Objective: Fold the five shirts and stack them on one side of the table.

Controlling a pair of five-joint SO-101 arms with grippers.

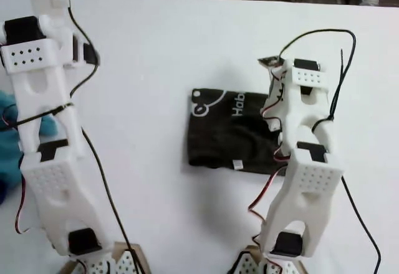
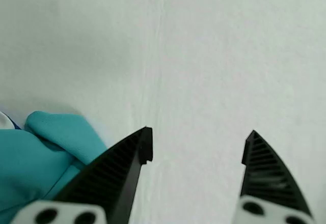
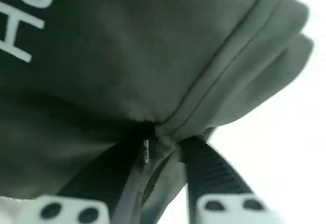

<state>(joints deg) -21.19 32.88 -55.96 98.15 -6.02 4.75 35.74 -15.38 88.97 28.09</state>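
White bench [image 1: 156, 50] lies bare across its far half and down the middle, between the left arm [image 1: 43, 131] and the right arm [image 1: 302, 162]. Two shirts show. One black shirt [image 1: 227, 137] is folded into a rectangle right of centre, well in from every edge. One teal shirt [image 1: 6, 140] is bunched at the left edge. Left jaws gape wide over bare bench, holding nothing, with the teal shirt just beside them. Right jaws are pinched tight on a folded hem at the black shirt's right side.
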